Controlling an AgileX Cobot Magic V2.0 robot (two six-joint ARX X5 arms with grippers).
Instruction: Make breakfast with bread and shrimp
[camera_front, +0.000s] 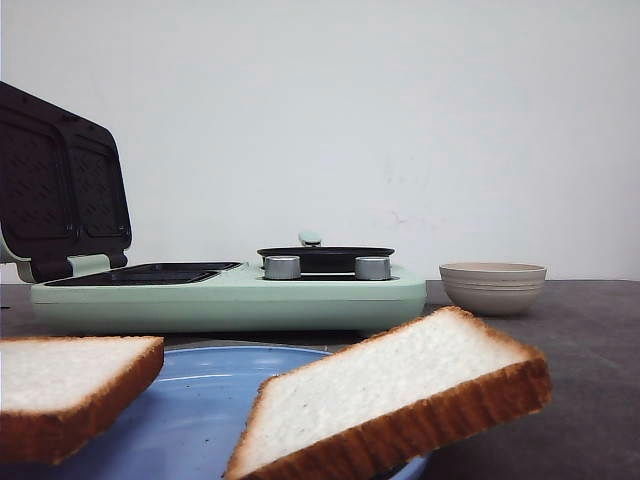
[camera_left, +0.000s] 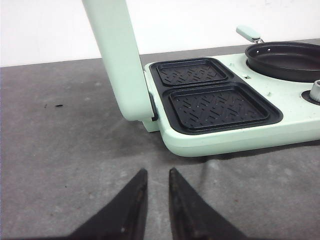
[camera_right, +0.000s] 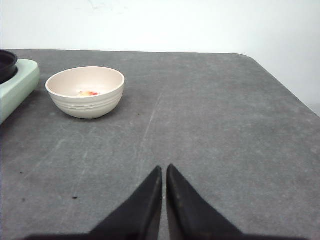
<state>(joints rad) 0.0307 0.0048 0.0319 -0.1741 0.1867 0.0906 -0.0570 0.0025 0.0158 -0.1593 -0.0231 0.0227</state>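
Closest to my front camera, two slices of bread lie on a blue plate, one at the left edge and one tilted over the plate's right rim, both showing white crumb and brown crust. Neither arm shows in that view, so I go by the wrist cameras. On my left wrist feed, the left gripper hangs low over bare grey table, its black fingers close together with a narrow gap between the tips, holding nothing. On my right wrist feed, the right gripper sits the same way over the tabletop, its fingers nearly touching at the tips and also empty. Past the left gripper stands a mint-green breakfast maker with its lid raised upright, two dark ridged grill plates exposed, and a small black pan on its far side. Farther off from the right gripper, just beside the appliance's end, a beige bowl rests on the table, and I can make out the shrimp as a small orange-pink bit at its bottom.
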